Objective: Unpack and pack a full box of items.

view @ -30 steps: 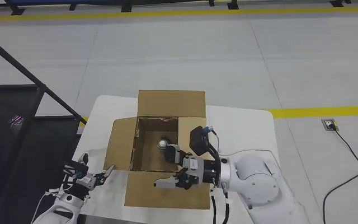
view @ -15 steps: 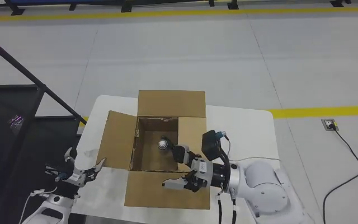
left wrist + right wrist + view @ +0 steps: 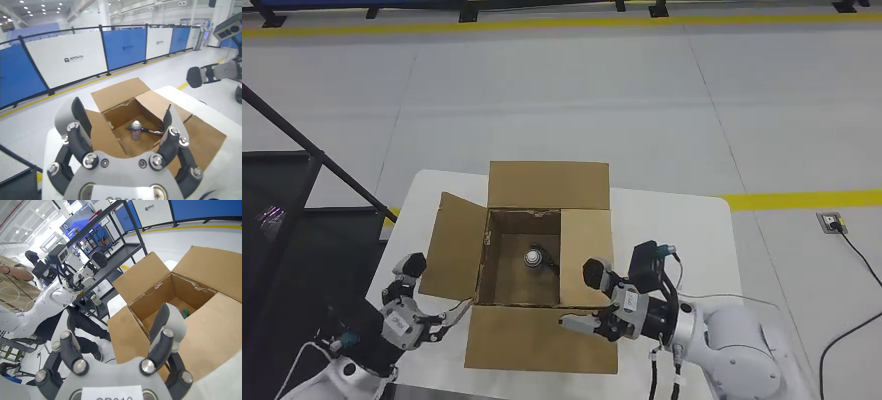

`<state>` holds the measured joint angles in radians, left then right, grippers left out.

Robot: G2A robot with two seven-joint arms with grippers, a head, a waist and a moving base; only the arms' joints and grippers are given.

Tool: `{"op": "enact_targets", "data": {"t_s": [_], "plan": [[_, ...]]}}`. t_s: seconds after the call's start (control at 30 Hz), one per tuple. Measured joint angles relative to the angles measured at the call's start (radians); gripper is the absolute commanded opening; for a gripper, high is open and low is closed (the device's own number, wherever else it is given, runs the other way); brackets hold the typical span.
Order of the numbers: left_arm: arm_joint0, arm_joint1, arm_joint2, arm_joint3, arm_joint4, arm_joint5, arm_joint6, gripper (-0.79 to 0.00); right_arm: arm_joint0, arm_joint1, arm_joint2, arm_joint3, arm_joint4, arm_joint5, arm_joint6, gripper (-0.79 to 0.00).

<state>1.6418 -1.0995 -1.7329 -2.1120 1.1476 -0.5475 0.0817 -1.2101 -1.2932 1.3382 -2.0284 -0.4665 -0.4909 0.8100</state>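
I have the left end effector (image 3: 124,111) and right end effector (image 3: 585,298) open and empty, flanking the box (image 3: 532,342), probably to reach the can (image 3: 136,130) ahead.

Open box (image 3: 548,186); seemingly a can (image 3: 533,258) inside

Three cameras trained on one open box (image 3: 548,185) on a white table (image 3: 672,225).
The top view looks steeply down from overhead and takes in the whole table. Each wrist view sits close behind its own jaws, low and near, looking slantwise into the box from opposite sides. All three views share the box's inside.
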Motion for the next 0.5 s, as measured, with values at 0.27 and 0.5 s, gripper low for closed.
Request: {"op": "enact_targets", "data": {"t_s": [0.27, 0.5], "plan": [[-0.278, -0.015, 0.277, 0.192, -0.038, 0.003, -0.2, 0.0, -0.139, 0.023, 0.105, -0.024, 0.003, -0.053, -0.051, 0.0], [-0.477, -0.037, 0.449, 0.397, -0.142, -0.015, -0.32, 0.0, -0.24, 0.04, 0.188, -0.016, 0.033, -0.099, -0.096, 0.0]]}}
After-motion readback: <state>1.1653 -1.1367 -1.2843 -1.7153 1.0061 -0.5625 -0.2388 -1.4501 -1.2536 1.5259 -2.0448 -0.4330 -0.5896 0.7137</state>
